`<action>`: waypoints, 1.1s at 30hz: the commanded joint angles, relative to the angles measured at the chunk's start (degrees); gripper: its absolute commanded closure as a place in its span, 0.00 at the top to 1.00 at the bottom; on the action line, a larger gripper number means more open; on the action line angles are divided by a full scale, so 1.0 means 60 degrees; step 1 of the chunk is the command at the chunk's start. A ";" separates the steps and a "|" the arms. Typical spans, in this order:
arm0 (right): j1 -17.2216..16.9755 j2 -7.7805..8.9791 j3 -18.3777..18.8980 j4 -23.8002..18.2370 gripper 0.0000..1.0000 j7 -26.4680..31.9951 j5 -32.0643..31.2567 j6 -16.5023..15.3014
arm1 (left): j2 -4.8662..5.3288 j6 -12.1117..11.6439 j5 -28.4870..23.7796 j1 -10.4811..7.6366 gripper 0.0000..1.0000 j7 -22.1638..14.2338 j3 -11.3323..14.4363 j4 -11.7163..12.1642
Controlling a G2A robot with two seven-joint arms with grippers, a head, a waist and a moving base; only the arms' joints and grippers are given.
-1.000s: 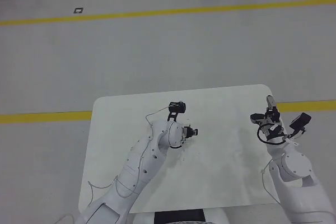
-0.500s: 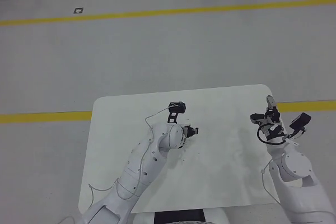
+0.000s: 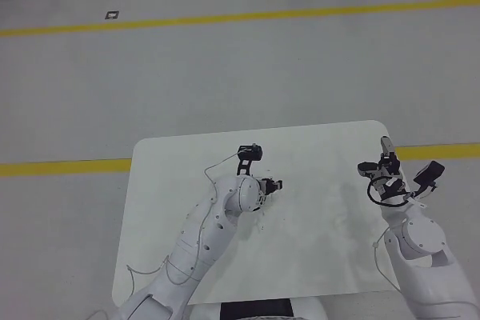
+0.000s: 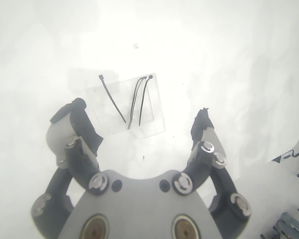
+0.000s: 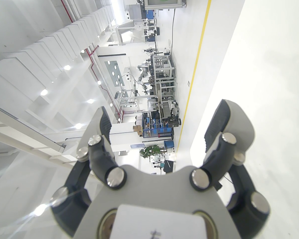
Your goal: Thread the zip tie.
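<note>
Counted: three black zip ties, the middle one showing a doubled strand; one clear sheet; one white table.

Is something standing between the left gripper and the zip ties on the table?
Nothing visible does. In the left wrist view the left gripper hangs open above the table, and the black zip ties lie uncovered on a clear plate just in front of it, with only open air between them.
</note>
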 commanded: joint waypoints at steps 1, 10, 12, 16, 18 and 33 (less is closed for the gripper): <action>0.0000 0.0000 0.0000 0.0000 1.00 0.0000 0.0000 0.0000 | -0.0039 0.0000 0.0160 0.0060 1.00 0.0116 0.0034 -0.0065; 0.0000 0.0000 0.0000 0.0000 1.00 0.0000 0.0000 0.0000 | -0.0274 0.0000 0.0916 0.0236 0.71 -0.0149 -0.0069 -0.0251; 0.0000 0.0000 0.0000 0.0000 1.00 0.0000 0.0000 0.0000 | -0.0343 0.0000 0.1056 0.0268 0.48 -0.0236 -0.0120 -0.0227; 0.0000 0.0000 0.0000 0.0000 1.00 0.0000 0.0000 0.0000 | -0.0484 0.0000 0.1319 0.0265 0.40 -0.0298 -0.0247 -0.0089; 0.0000 0.0000 0.0000 0.0000 1.00 0.0000 0.0000 0.0000 | -0.0566 0.0000 0.1467 0.0279 0.39 -0.0327 -0.0311 -0.0045; 0.0000 0.0000 0.0000 0.0000 1.00 0.0000 0.0000 0.0000 | -0.1258 0.0000 0.2905 0.0260 0.34 -0.0724 -0.0891 0.0553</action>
